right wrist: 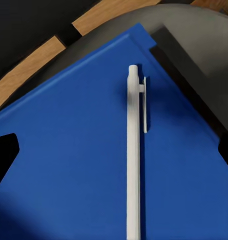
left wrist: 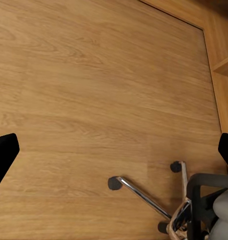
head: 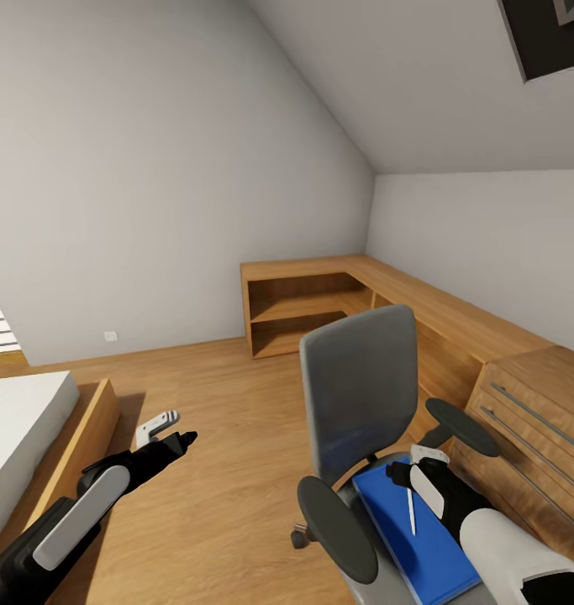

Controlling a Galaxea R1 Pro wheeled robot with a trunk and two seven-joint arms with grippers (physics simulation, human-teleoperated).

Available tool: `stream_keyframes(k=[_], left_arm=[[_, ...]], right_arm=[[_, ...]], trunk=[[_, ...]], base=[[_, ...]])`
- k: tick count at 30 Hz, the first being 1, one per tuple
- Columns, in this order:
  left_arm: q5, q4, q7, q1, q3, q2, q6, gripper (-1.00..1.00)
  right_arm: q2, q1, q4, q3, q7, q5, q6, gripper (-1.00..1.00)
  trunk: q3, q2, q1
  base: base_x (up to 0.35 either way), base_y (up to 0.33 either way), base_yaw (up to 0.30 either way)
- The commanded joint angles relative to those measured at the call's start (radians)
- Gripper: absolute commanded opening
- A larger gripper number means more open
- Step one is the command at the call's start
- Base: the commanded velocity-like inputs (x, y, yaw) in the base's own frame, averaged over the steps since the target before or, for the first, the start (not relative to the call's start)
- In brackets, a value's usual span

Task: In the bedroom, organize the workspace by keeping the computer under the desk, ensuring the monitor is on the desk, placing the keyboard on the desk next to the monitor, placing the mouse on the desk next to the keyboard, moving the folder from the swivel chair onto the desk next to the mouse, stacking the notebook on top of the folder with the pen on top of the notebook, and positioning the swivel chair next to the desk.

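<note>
You have one swivel chair [head: 360, 395] here, carrying one folder [head: 413, 529] flat on its seat and one pen [head: 411, 512] lying on that folder (its clip shows clearly in the right wrist view). Your right end effector [head: 417, 470] hangs just above the pen with fingers apart, probably not touching. Your left end effector [head: 171, 430] is spread open over the light wood floor [head: 228, 470]. Around you: sloped white ceiling, one bed [head: 22, 437] at left, one wooden shelf unit [head: 308, 307], and one drawer chest [head: 530, 428] at right.
</note>
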Motion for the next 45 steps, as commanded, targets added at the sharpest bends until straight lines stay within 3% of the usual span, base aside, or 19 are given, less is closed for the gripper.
stream_keyframes(k=[1,25,45], left_arm=[[0.007,-0.001,0.008,-0.001,-0.002,0.001,0.000,1.00],[0.008,-0.001,0.009,-0.001,-0.002,0.002,-0.001,1.00],[0.008,-0.001,0.010,-0.001,-0.002,0.001,-0.002,1.00]], right_arm=[[-0.001,0.000,-0.001,0.008,-0.008,-0.010,0.005,1.00],[-0.001,0.000,0.000,0.011,-0.040,-0.011,0.006,1.00],[0.000,0.000,0.000,0.011,-0.039,-0.010,0.006,1.00]], trunk=[[-0.001,-0.001,0.000],[-0.001,-0.001,0.000],[-0.064,-0.141,0.077]], base=[[0.000,0.000,0.000],[0.000,0.000,0.000],[0.000,0.000,0.000]])
